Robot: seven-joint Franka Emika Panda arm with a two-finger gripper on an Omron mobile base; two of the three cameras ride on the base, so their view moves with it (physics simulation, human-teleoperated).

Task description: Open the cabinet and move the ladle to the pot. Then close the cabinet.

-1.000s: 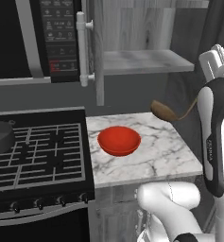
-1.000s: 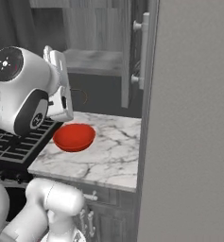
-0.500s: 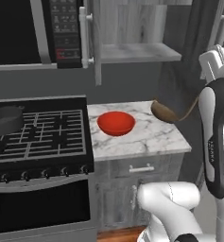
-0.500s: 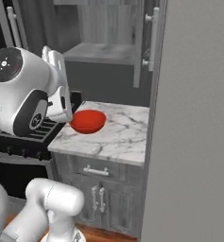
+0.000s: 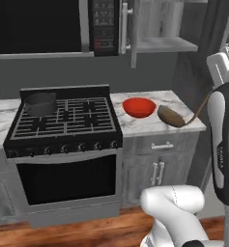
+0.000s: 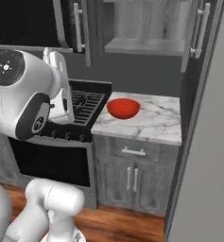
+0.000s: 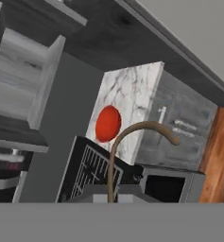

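In the left base view, out in front of the marble counter and lined up with its right end, the ladle hangs in the air, its bowl just right of the red bowl and its thin curved handle running up and right toward the arm. Seen from the hand camera, the handle rises from between the fingertips and arcs over, so the jaws are nearly closed, pinching it. Its long axis slants, bowl low and left, pointing roughly at the stove. The pot sits on the back left burner, well apart. Trouble ahead, I judge: a thin handle in a narrow pinch could swivel on that long swing, or the bowl could clip the red bowl in passing. Both cabinet doors stand open.
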